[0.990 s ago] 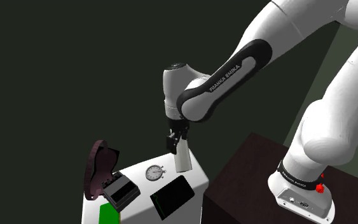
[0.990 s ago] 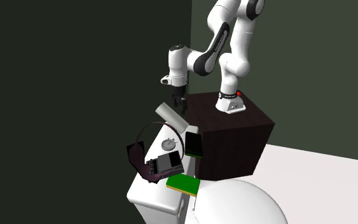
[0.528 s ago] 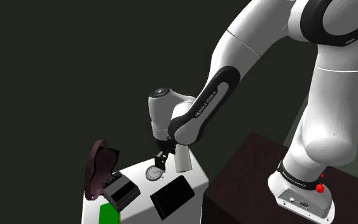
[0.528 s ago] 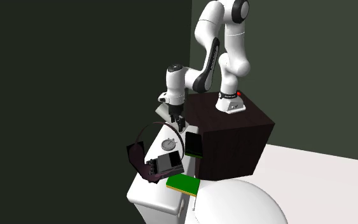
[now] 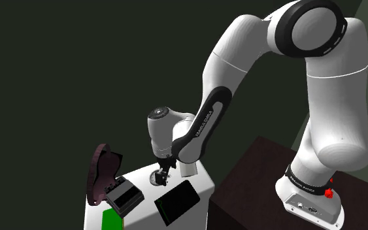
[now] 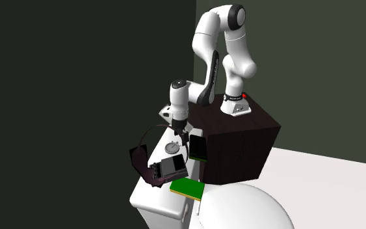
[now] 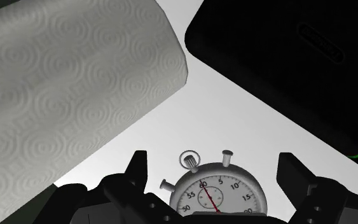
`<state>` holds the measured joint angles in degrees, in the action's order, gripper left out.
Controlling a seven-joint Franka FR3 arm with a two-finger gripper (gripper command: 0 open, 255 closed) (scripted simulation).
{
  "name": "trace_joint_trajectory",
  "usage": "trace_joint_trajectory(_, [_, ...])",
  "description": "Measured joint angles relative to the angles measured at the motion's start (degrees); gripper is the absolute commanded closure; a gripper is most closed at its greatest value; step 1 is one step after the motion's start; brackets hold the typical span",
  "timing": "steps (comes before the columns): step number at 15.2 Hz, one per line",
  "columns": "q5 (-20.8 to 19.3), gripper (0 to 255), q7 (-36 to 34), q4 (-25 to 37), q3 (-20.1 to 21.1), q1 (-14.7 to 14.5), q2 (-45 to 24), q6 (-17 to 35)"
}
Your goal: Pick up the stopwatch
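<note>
The stopwatch [image 7: 219, 194] is a round silver one with a white dial, a red hand and a ring crown, lying flat on the white top [image 7: 234, 127]. My gripper [image 7: 215, 177] is open and low over it, one black finger [image 7: 136, 168] on each side and neither touching it. In the shoulder view the gripper [image 5: 161, 175] hangs just above the top and covers most of the stopwatch [image 5: 155, 178]. From the second exterior view, the stopwatch [image 6: 173, 146] lies just below the gripper [image 6: 177, 132].
A grey paper towel roll [image 7: 63, 83] stands close beside the gripper, and a flat black device [image 7: 298, 70] lies on the other side. A dark maroon object [image 5: 102, 173], a grey box [image 5: 125, 196] and a green item [image 5: 112, 220] sit further along. The white top's edge [image 5: 205, 186] is near.
The arm has come down and moved toward the shoulder view's left, from above the paper towel roll to low over the stopwatch. The fingers stay open.
</note>
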<state>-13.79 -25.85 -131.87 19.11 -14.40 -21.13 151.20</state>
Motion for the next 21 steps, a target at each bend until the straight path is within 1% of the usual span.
trace_joint_trajectory(3, [-1.35,0,-0.79,0.32,-1.04,-0.61,-2.05,1.66])
trace_joint_trajectory(4, [-1.55,255,-0.93,0.43,-1.20,-0.74,-2.40,1.89])
trace_joint_trajectory(14, [-1.73,255,-1.01,0.57,-1.35,-0.82,-2.70,2.07])
trace_joint_trajectory(21, [1.17,255,1.14,0.08,0.78,0.84,1.65,-1.60])
